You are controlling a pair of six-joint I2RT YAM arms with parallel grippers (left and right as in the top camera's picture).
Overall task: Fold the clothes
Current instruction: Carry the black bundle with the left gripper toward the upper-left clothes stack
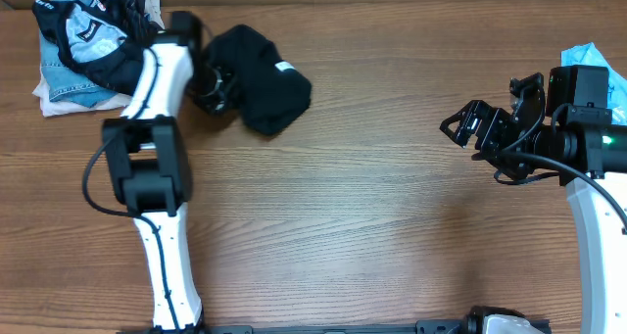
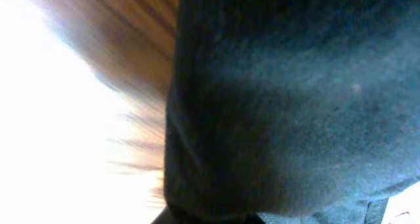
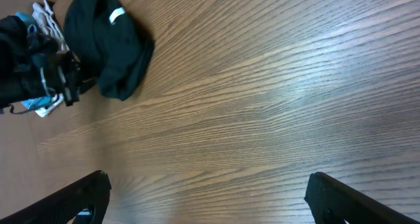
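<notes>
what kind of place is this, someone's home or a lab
Probably a robotics lab bench: the left arm and right arm stand at a wooden table, with a black T-shirt and a pile of clothes on it.

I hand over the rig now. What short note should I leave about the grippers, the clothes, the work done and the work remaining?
Left gripper: at the crumpled black T-shirt; open or shut cannot be told.
Right gripper: open, empty, over bare table.
Pile of other clothes at the far left corner; a light blue garment at the right edge.
Done: nothing folded yet.
Left: spread and fold the T-shirt, then the rest.
</notes>
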